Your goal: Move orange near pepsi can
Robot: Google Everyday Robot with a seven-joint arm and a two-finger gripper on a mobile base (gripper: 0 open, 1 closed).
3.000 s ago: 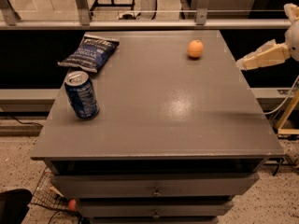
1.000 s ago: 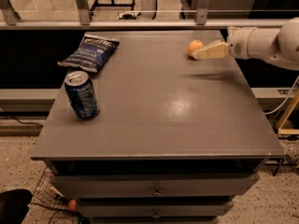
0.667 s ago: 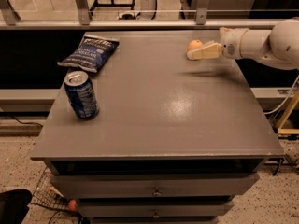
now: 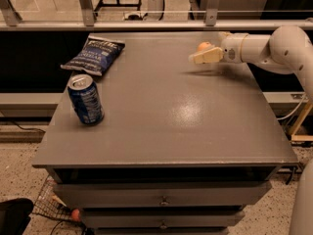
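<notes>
Reaching in from beyond the right edge, where it was hanging three seconds ago, the claw (image 4: 200, 57) is now hovering low over the far right part of the surface (image 4: 171, 126), right at the orange (image 4: 204, 46) (only the fruit's top is peeking over it). The claw is spread fully open, and it is not gripping the fruit. The pepsi can (image 4: 86, 100) is standing upright near the left edge, well apart from the orange, with a chip bag (image 4: 94, 54) lying flat behind it.
</notes>
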